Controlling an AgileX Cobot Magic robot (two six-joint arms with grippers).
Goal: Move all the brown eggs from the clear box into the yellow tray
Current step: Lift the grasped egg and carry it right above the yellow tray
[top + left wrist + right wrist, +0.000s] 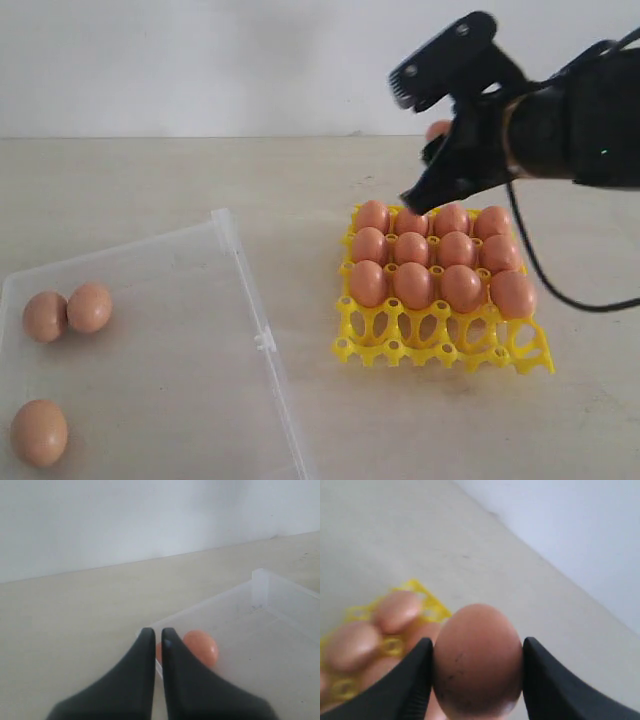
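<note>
Over the far side of the yellow tray, the right end effector is gripping a smooth, faintly speckled brown egg between its dark fingers, jaws standing wide around the oval shell; this is looking like the carrying step. Twelve eggs are filling the three far rows of the glossy openwork lattice, so the next move is probably calling for a gentle descent into an empty near cup. Three eggs are lying in the translucent clear box on the matte worktop. The left end effector is hanging closed, holding nothing, near the box's corner
</note>
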